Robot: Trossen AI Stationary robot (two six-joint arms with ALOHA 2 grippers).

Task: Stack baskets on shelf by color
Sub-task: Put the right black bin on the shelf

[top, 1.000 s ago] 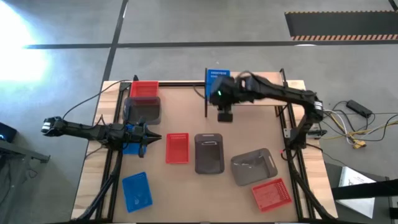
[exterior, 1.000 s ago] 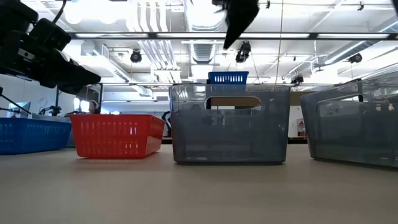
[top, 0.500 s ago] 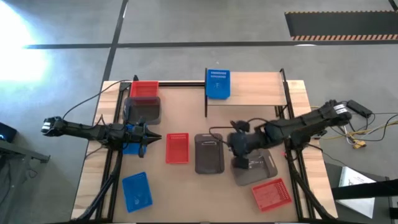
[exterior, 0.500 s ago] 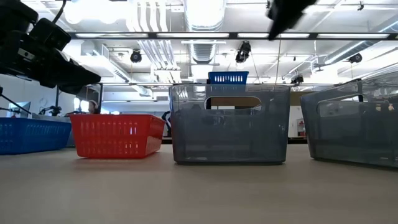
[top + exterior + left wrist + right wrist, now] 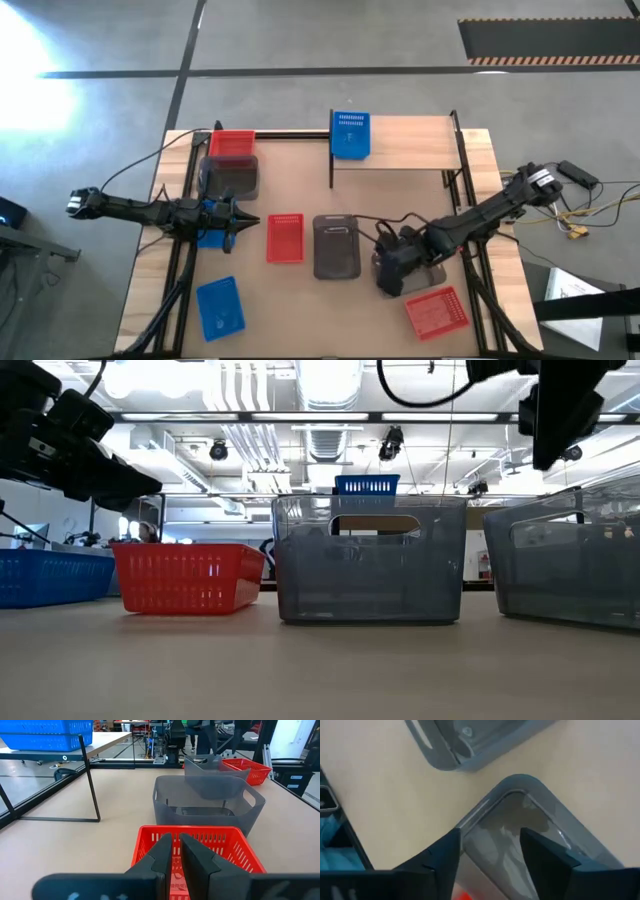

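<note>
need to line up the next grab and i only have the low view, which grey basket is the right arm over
Observer: The right gripper is over the tilted grey basket nearest the table's right edge, at its corner beside the upright grey basket.
Operator: fingers open or shut
Observer: Open in the right wrist view, one finger outside the basket's corner rim and the other over its inside.
Operator: whats the left arm doing
Observer: The left gripper is shut, pointing at the red basket left of the upright grey one.
Operator: anything on the shelf yet
Observer: One blue basket at the left end of the shelf.
</note>
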